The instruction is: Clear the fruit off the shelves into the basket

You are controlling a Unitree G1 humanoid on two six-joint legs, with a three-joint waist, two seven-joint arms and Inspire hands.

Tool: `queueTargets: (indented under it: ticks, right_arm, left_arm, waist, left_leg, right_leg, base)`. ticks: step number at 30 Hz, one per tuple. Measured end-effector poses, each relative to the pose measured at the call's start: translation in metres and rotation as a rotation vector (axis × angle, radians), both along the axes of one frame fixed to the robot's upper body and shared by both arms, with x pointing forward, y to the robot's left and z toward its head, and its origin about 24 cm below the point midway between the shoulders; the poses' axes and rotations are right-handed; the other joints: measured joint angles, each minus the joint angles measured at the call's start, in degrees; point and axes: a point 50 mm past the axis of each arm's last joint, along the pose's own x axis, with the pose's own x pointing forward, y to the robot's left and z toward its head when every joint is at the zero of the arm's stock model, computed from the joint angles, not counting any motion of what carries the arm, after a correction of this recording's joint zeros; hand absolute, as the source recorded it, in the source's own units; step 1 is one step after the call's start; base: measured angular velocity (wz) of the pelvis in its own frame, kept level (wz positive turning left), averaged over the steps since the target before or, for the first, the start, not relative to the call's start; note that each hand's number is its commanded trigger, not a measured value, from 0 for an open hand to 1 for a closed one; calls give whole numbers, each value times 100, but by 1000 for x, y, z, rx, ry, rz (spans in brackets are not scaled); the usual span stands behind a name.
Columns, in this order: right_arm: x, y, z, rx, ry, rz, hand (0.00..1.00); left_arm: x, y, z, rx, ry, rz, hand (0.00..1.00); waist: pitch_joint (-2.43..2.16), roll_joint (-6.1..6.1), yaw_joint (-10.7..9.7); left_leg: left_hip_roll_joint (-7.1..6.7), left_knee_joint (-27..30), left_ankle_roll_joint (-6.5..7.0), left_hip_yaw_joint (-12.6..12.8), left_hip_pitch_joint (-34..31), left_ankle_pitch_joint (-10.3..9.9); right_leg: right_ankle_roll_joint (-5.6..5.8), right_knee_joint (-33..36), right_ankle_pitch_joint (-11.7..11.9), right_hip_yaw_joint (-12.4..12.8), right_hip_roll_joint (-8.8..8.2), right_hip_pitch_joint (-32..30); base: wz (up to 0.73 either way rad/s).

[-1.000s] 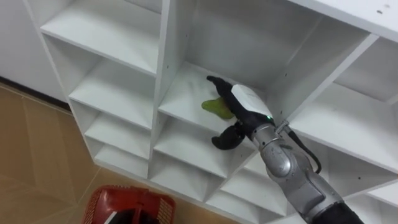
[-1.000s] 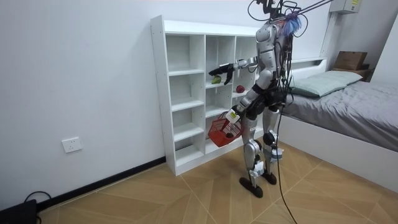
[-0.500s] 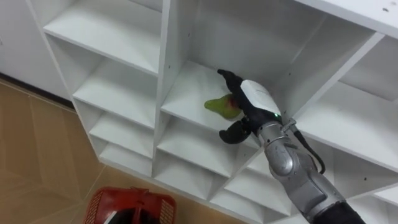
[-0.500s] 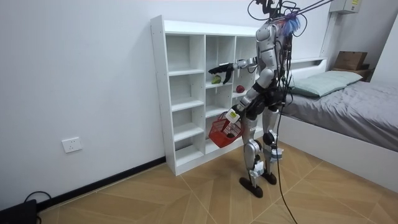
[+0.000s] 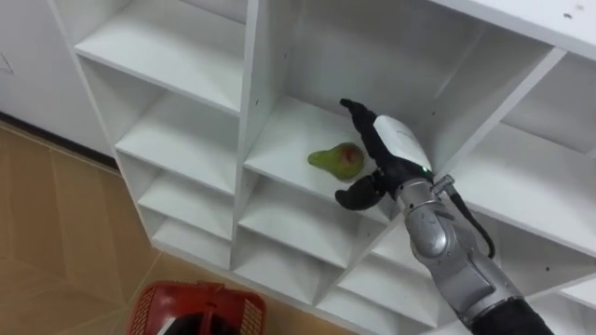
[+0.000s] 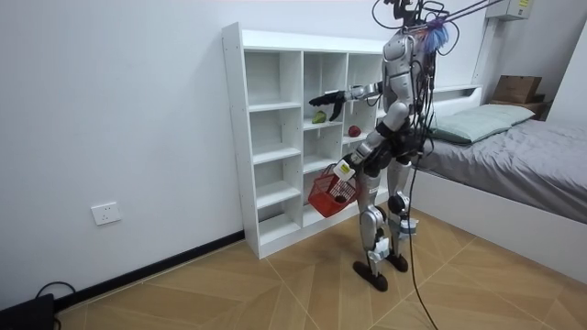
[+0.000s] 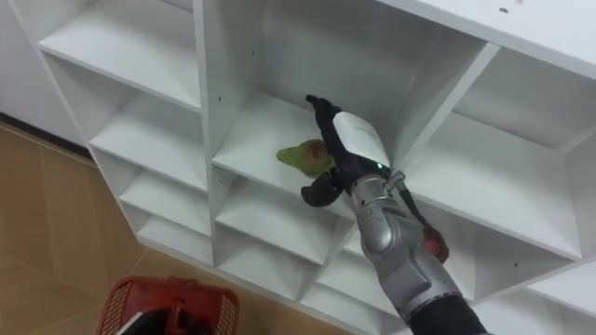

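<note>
A green pear with a red blush point(image 5: 337, 160) lies on a shelf in the middle column of the white closet point(image 5: 250, 112). My right hand point(image 5: 386, 149) is inside that cubby, just right of the pear, open with straight fingers and the thumb hanging below; it holds nothing. The right eye view shows the same hand point(image 7: 346, 140) beside the pear point(image 7: 300, 156). A red fruit point(image 7: 434, 244) sits on a lower shelf, partly behind my forearm. My left hand point(image 6: 344, 171) hangs low, shut on the red basket point(image 6: 328, 194), whose rim point(image 5: 196, 296) shows at the bottom.
I stand upright facing the closet point(image 6: 275, 137), whose other cubbies are bare. A bed point(image 6: 514, 156) lies at the room view's right. Wood floor point(image 5: 56, 242) runs under the shelves, and a wall socket point(image 6: 106, 214) is at the room view's left.
My right hand has slid up and to the right off the pear, which now lies uncovered on the shelf. The basket hangs as before.
</note>
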Motion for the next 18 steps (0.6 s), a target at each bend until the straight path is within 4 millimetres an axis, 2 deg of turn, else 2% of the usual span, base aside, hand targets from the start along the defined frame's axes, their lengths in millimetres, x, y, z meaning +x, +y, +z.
queueTargets:
  ticks: [2,3,6,10,14,15,18]
  right_arm:
    - [0,-2,-2,-8,16,-5,0]
    - [1,-2,-2,-11,27,-5,0]
    - [1,-2,-3,-16,44,-6,0]
    - [3,-4,-8,-36,81,-5,0]
    - [7,-8,-13,-68,130,-20,0]
    - [8,-8,-12,-72,129,-22,0]
    - [13,-8,-11,-81,130,-26,0]
  left_arm:
    - [-1,2,0,0,2,2,100]
    - [-1,4,0,0,1,5,100]
    - [1,4,1,0,-2,5,100]
    - [0,4,1,0,-2,7,100]
    - [2,4,2,2,-8,8,100]
    - [3,4,2,4,-13,7,100]
    - [3,5,4,9,-18,5,100]
  waist:
    - [-5,-42,-1]
    - [11,-66,18]
    - [24,-95,136]
    - [32,-104,150]
    - [60,-140,256]
    - [93,-156,269]
    - [108,-192,306]
  left_leg:
    - [-6,4,0,-29,13,2]
    - [-6,5,1,-32,43,3]
    - [-10,-7,2,-33,79,2]
    - [-16,1,8,-120,84,6]
    - [-22,0,8,-138,92,7]
    - [-20,-8,8,-138,116,8]
    - [-16,-44,8,-138,152,8]
  right_leg:
    - [0,1,0,-52,-6,27]
    - [0,1,0,-58,-7,58]
    - [0,2,0,-54,4,85]
    - [1,4,0,-72,-13,112]
    - [6,0,-3,-69,-34,124]
    - [11,-1,-6,-63,-33,144]
    - [14,-3,-8,-62,-28,166]
  base:
    - [8]
    - [4]
    - [0]
    - [10]
    - [0]
    - [0]
    - [0]
